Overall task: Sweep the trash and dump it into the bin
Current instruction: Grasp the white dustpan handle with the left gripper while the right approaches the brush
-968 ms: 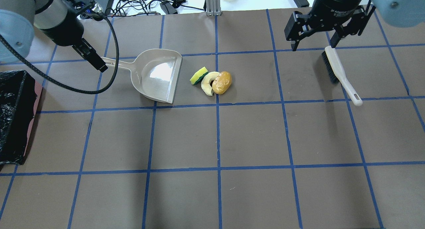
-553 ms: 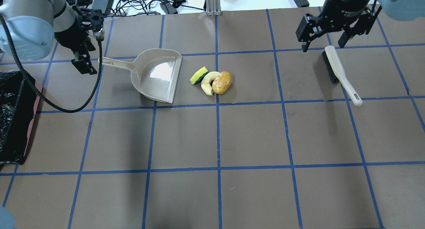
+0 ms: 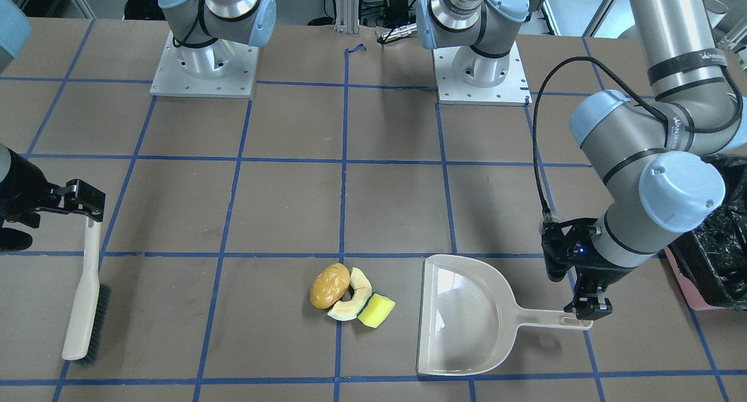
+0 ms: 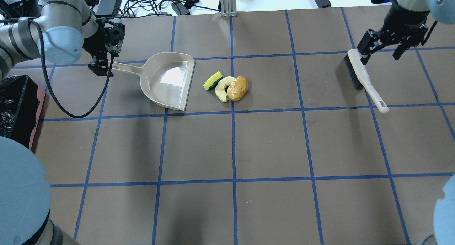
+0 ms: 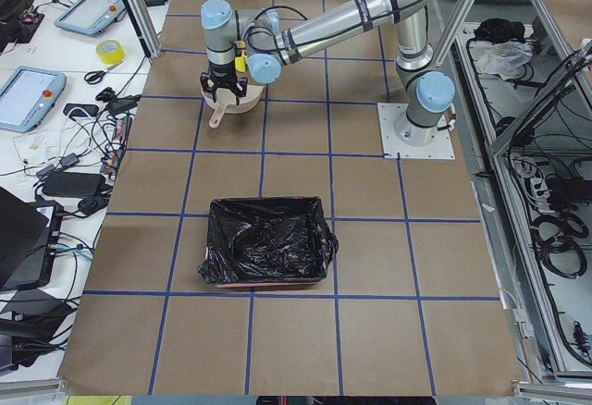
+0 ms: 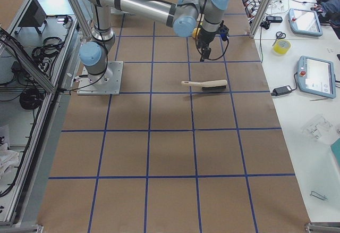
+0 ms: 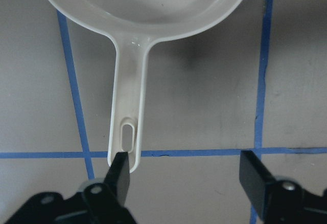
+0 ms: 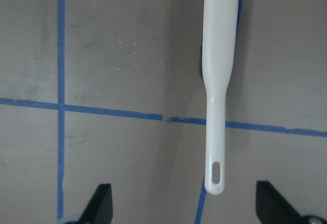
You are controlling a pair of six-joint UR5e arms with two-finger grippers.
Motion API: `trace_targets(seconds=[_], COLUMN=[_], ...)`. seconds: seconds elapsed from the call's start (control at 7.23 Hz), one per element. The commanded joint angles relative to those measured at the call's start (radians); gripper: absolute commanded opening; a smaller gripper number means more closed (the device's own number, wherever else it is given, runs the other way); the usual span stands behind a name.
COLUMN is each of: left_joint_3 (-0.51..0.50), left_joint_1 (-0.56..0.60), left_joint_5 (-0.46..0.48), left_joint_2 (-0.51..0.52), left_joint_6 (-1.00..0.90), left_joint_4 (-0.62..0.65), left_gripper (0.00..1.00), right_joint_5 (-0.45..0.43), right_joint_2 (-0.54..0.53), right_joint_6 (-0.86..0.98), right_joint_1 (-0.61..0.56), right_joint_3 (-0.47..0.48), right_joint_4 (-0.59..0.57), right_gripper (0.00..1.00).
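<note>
The trash lies together mid-table: a golden-brown potato (image 4: 237, 88) (image 3: 329, 285), a pale crescent slice (image 4: 222, 90) (image 3: 350, 304) and a yellow-green sponge (image 4: 212, 80) (image 3: 376, 310). A beige dustpan (image 4: 170, 79) (image 3: 467, 320) lies just left of them, its mouth facing them. My left gripper (image 4: 101, 69) (image 7: 186, 180) is open well above the handle's tip. My right gripper (image 4: 380, 47) (image 8: 186, 203) is open above the handle end of a white brush (image 4: 362, 78) (image 8: 219, 55). The black-lined bin (image 4: 14, 106) (image 5: 268, 252) stands at the left table edge.
Brown table (image 4: 270, 145) with blue tape grid. The left arm's cable (image 4: 71, 110) loops over the table between bin and dustpan. Cables and boxes (image 4: 160, 3) lie beyond the far edge. The arm bases (image 3: 204, 69) stand on the robot's side.
My left gripper has swung round and is still coming down above the tip of the dustpan handle. My right gripper has moved right and turned, over the brush. Trash, dustpan and brush have not moved.
</note>
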State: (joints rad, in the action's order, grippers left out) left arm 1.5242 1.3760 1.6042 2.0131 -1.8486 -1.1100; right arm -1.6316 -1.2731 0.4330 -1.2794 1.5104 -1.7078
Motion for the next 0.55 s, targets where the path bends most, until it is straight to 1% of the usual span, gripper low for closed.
trace_targets(seconds=[0.0, 0.14, 0.28, 0.41], left_joint_3=[-0.035, -0.047, -0.065, -0.067], left_joint_1=[-0.018, -0.018, -0.018, -0.018], left_joint_5=[-0.026, -0.032, -0.045, -0.052], left_joint_2=[0.064, 0.088, 0.116, 0.125], left_joint_6=[-0.003, 0.017, 0.035, 0.046], left_joint_4=[0.002, 0.002, 0.001, 0.004], left_gripper=[0.80, 0.80, 0.80, 0.80], right_joint_5=[-0.028, -0.036, -0.039, -0.040], right_joint_2=[0.041, 0.043, 0.069, 0.084], right_joint_6=[0.152, 0.179, 0.217, 0.255], right_joint_1=[0.063, 0.064, 0.066, 0.072], right_joint_3=[0.220, 0.314, 0.332, 0.332], right_joint_4=[-0.323, -0.449, -0.481, -0.481], right_gripper=[1.00, 1.00, 1.00, 0.95])
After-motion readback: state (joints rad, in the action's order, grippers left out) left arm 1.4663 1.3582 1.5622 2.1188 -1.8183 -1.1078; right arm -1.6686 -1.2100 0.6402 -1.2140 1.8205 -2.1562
